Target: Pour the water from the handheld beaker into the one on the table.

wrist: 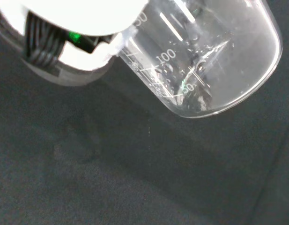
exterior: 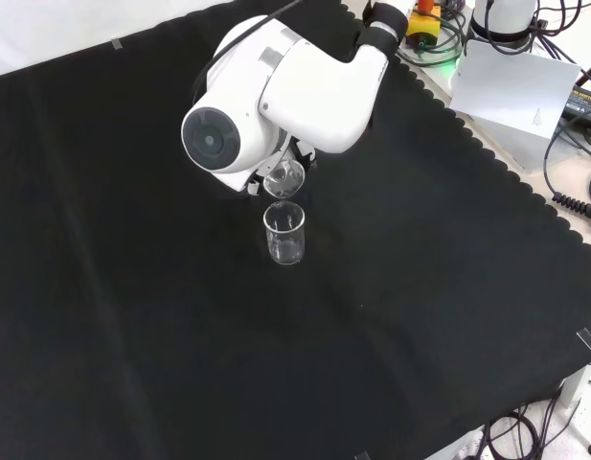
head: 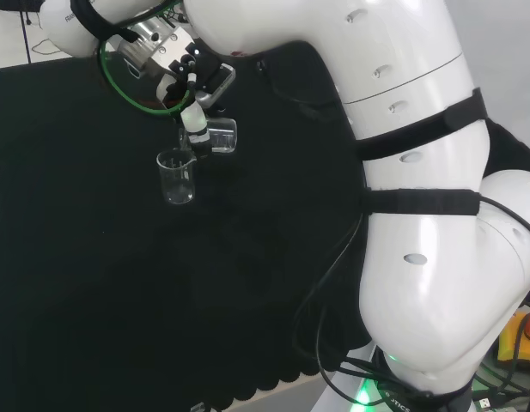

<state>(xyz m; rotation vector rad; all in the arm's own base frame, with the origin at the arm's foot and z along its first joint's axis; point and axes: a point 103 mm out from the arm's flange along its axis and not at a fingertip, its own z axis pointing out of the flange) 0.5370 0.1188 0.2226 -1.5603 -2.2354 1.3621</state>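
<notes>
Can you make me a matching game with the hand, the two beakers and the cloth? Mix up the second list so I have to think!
Things:
1. hand
2. held beaker
3. beaker on the table
4. cloth

States:
A. standing upright
B. black, covers the bench
C. tipped on its side
D. curled round a beaker

Pairs: 1-D, 2-C, 3-A, 4-B

Tilted clear beaker (wrist: pixel 214 61) above black cloth (wrist: pixel 111 178)
</notes>
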